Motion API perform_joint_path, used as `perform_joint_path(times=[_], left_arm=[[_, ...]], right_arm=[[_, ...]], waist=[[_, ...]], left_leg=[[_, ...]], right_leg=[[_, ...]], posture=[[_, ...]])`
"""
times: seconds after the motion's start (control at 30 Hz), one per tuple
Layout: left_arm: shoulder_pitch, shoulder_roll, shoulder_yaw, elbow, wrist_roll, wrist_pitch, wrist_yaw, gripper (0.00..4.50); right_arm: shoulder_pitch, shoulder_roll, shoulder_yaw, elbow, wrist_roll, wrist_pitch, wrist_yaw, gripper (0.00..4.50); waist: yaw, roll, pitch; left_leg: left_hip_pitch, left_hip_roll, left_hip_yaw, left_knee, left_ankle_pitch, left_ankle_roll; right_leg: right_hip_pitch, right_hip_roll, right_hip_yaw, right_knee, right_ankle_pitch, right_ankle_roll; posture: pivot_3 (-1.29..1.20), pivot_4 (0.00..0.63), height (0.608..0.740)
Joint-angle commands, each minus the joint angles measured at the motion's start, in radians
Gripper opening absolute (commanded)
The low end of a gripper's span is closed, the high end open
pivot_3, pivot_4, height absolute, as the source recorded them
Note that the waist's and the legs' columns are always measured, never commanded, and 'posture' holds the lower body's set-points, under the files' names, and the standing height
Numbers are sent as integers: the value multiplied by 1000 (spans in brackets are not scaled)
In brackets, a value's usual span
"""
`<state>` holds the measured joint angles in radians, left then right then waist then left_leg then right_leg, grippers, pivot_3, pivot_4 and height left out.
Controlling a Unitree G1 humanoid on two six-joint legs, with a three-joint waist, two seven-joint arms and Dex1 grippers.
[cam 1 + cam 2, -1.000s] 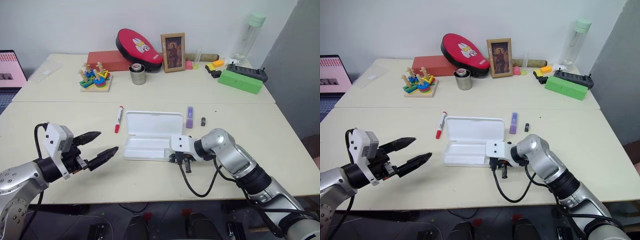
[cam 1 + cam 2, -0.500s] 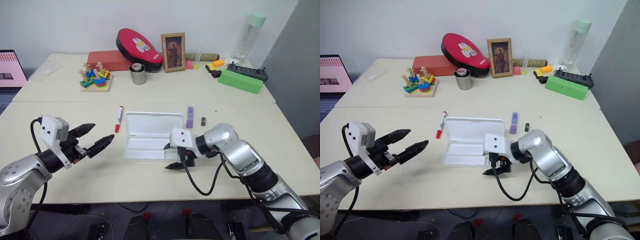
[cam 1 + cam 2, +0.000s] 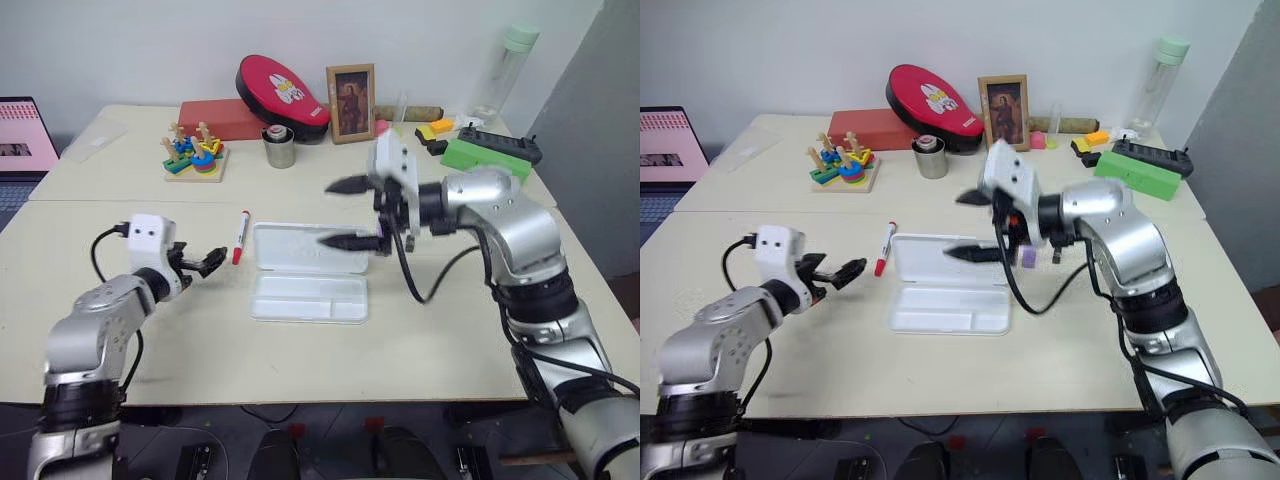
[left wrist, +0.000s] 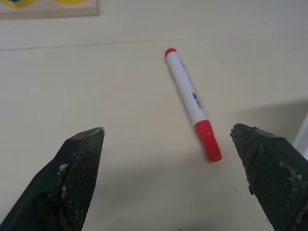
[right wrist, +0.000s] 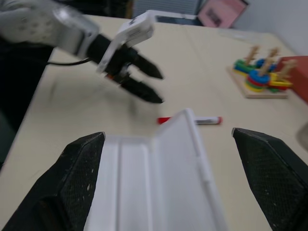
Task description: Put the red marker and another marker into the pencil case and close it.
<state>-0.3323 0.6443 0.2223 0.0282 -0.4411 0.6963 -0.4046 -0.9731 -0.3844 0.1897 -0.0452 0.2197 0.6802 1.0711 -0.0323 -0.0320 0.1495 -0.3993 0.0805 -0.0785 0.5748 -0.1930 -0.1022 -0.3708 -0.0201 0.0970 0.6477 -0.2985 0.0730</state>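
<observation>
One red marker (image 3: 238, 237) lies on the table (image 3: 120, 330), one white pencil case (image 3: 308, 273) sits open just right of it, and one purple marker (image 3: 1027, 257) lies past the case's right end, largely hidden by the right arm. The left gripper (image 3: 205, 264) reaches low over the table toward the red marker, fingers spread wide with nothing between them, stopping just short of the cap end. The right gripper (image 3: 350, 213) hangs raised above the case's upright lid, pointing left, fingers wide apart and empty. Bare tabletop surrounds the case on its near side, and both markers lie well in from the table edges.
</observation>
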Motion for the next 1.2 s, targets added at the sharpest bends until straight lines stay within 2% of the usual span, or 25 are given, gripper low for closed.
perform_joint_path(times=[0.03,0.17,0.47,1.2], left_arm=[[-123,-21,-53,130,66,-32,-2,4500],[-202,-50,-121,245,127,-38,-14,4500],[-298,-104,-165,424,207,-102,-39,4500],[-313,-109,-149,478,255,-153,-58,651]], right_arm=[[-49,-2,-24,36,8,-35,-34,4469],[-74,7,-33,47,21,-35,-59,4469],[-81,5,-30,43,35,-34,-78,4469],[-83,-2,-31,50,65,-31,-92,4500]], waist=[[3,0,0],[3,1,0],[1,1,0],[1,2,0]], left_leg=[[0,0,0,0,0,0],[0,-1,0,0,0,0],[0,-1,0,1,0,0],[0,-1,0,1,0,0]], right_leg=[[0,0,0,0,0,0],[0,-1,0,0,0,0],[0,0,0,1,0,0],[0,0,0,2,0,0]], posture=[[0,150,740],[0,150,740],[0,150,740],[0,150,740]])
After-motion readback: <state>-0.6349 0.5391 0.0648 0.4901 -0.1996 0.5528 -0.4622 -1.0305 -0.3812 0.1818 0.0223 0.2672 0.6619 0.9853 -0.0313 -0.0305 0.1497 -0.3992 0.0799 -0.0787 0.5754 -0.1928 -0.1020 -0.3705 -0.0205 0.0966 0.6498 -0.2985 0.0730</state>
